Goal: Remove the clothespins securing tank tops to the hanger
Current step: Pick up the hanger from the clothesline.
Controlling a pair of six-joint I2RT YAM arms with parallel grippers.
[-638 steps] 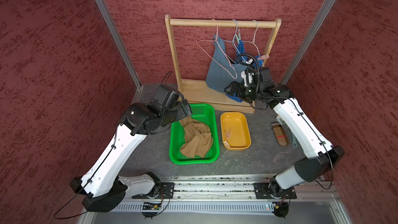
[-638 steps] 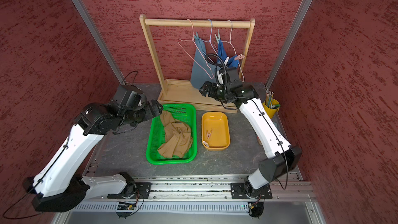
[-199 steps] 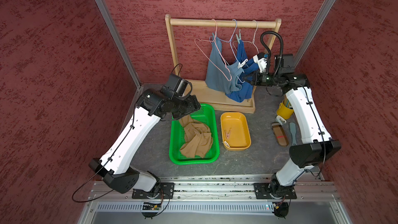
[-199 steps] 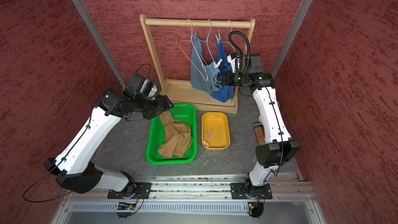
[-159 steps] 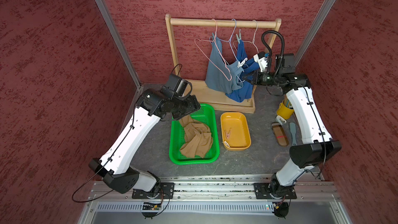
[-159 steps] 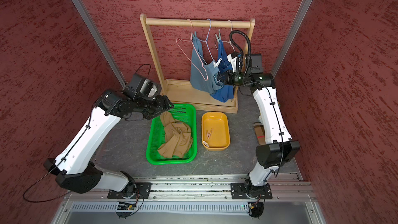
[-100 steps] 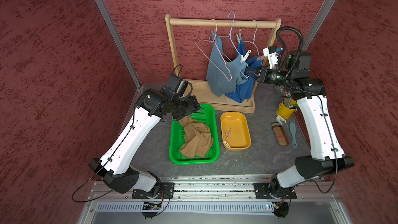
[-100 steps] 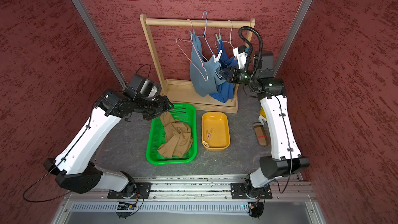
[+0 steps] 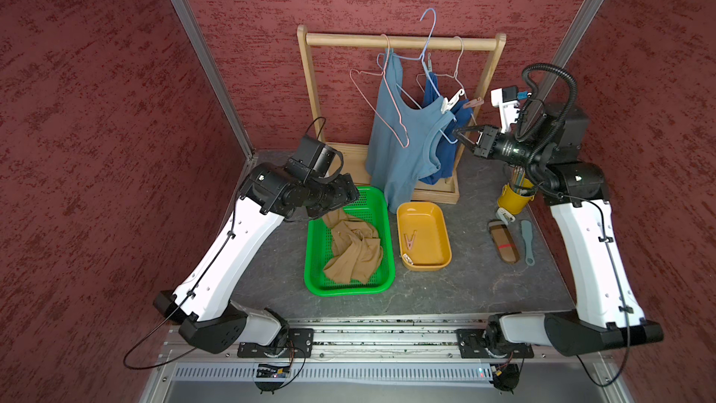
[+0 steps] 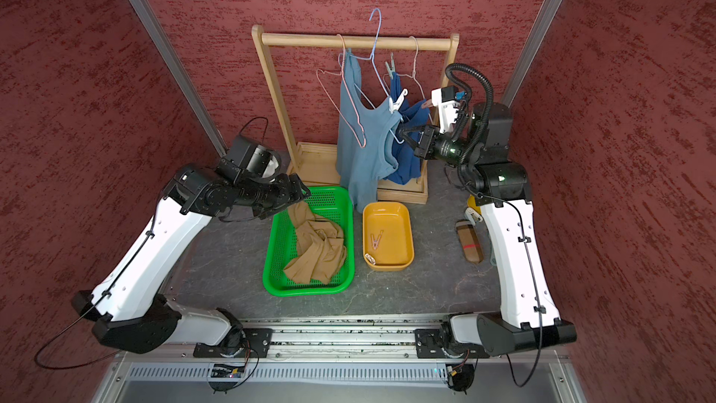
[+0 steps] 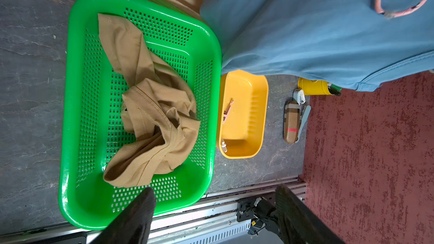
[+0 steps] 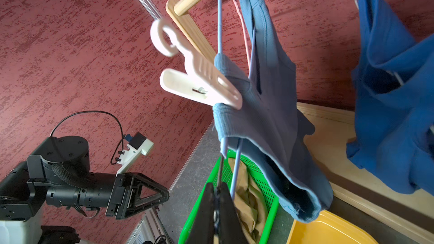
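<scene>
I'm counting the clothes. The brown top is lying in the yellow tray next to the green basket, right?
Not quite. The brown top is lying in the green basket, next to the yellow tray. Both top views show it, and so does the left wrist view.

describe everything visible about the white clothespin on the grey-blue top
The white clothespin is smooth plastic with a ribbed grip, a metal spring pin and a hook loop at its tail. It is clamped on a strap of the grey-blue tank top at the pale blue wire hanger. No gripper touches it.
</scene>
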